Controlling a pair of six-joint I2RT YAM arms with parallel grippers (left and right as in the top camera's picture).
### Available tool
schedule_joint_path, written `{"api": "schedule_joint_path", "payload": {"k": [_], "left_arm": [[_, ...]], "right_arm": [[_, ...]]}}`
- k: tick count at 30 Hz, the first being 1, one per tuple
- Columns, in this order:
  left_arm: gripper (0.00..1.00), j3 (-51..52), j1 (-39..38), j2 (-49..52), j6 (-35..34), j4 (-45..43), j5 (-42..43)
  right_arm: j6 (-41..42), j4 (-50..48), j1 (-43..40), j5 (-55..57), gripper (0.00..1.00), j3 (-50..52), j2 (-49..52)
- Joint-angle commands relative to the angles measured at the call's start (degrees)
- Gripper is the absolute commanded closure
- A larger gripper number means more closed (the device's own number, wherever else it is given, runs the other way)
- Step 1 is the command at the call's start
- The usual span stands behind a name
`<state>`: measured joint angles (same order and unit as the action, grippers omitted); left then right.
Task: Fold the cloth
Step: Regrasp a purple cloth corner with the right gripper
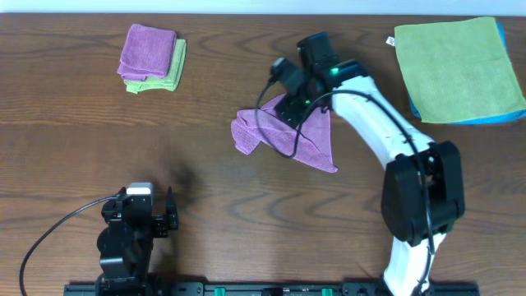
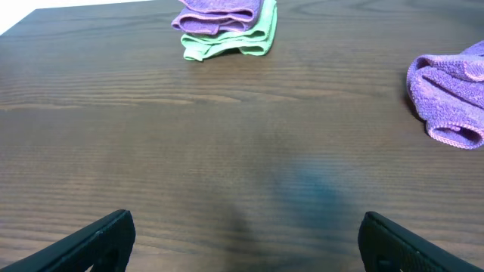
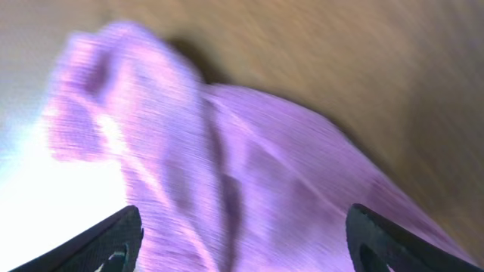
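Observation:
A purple cloth lies crumpled on the wooden table near the middle, bunched at its left end. My right gripper hovers over its upper part, jaws open wide; the wrist view shows purple fabric filling the space between the fingers, blurred. The cloth's bunched end also shows at the right edge of the left wrist view. My left gripper is open and empty over bare table near the front left.
A folded purple cloth on a folded green cloth sits at the back left, also in the left wrist view. A flat green cloth over a blue one lies at the back right.

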<state>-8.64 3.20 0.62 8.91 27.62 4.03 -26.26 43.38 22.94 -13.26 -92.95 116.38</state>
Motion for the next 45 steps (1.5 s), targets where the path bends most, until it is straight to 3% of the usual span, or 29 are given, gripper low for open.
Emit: {"api": "schedule_joint_path", "payload": {"k": [1, 4, 11, 45], "left_arm": [[0.05, 0.8, -0.2, -0.4, 0.5, 0.5, -0.6], [0.05, 0.8, -0.2, -0.4, 0.5, 0.5, -0.6], [0.05, 0.8, -0.2, -0.4, 0.5, 0.5, -0.6], [0.05, 0.8, -0.2, -0.4, 0.5, 0.5, -0.6]], "right_arm": [[-2.7, -0.1, 2.0, -5.2, 0.18, -1.0, -1.0], [-3.0, -1.3, 3.7, -5.2, 0.26, -1.0, -0.6], [-1.6, -4.9, 5.6, -5.4, 0.32, -1.0, 2.0], [-0.3, -8.5, 8.3, -7.4, 0.42, -1.0, 7.1]]}}
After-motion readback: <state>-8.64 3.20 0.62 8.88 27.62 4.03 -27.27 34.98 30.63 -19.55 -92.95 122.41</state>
